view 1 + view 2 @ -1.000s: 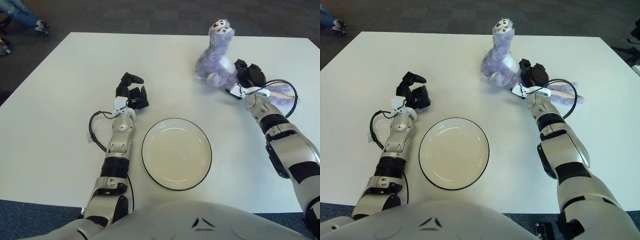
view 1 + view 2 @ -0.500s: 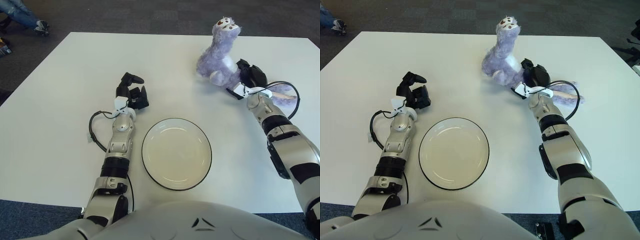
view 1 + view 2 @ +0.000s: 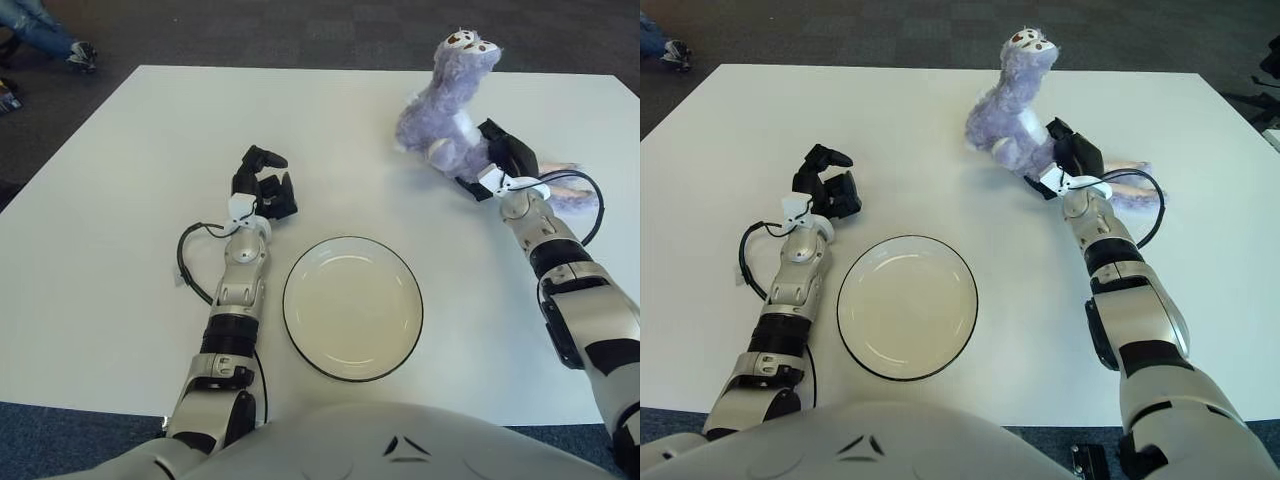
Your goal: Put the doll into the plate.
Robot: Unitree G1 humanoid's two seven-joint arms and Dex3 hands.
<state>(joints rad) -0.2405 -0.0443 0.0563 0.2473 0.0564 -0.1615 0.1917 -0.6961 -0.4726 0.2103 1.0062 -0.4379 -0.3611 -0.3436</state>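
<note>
At the far right of the table [image 3: 120, 200], the right hand [image 3: 505, 160] has its fingers wrapped around the purple doll [image 3: 445, 110], well apart from the empty plate [image 3: 352, 306]; the left hand [image 3: 262, 185], fingers curled and empty, shows left of the plate.

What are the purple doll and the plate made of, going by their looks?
The purple doll, which the right hand is pressed against, looks like plush fabric: fuzzy, ragged outline and a matte pile. The plate looks like glazed ceramic, possibly melamine: smooth cream surface with a soft sheen and a thin dark rim. The left hand shows to the plate's upper left, holding nothing.
</note>
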